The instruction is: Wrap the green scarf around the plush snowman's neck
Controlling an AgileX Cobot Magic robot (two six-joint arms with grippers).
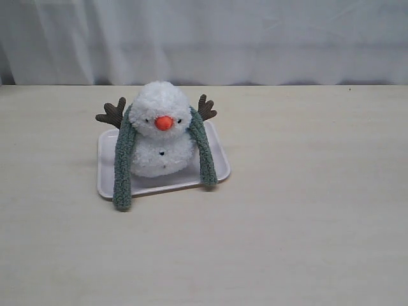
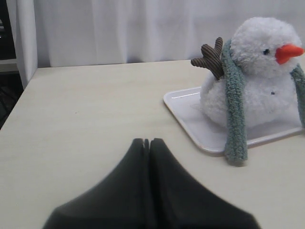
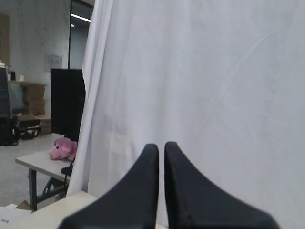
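1. Exterior view: the middle of the green scarf (image 1: 123, 169) passes behind the head of the plush snowman (image 1: 160, 131) and is hidden. Can't tell how it lies back there.
2. The snowman's neck (image 1: 162, 135): crease buried in fluff, barely readable.
3. Scarf end on that view's left covers a bit of the tray (image 1: 220, 167) front rim.
4. Left wrist view: snowman's far side, far scarf strand and tray are cut off by the picture edge. One twig arm (image 2: 209, 57) shows; the other is hidden behind the head.
5. Left gripper (image 2: 147, 141): blurred, base cut off.
6. Right gripper (image 3: 159, 147): base cut off. Thin slit between fingers, can't tell whether they touch.
7. Pink plush (image 3: 63, 149) on a far table: too small to identify.
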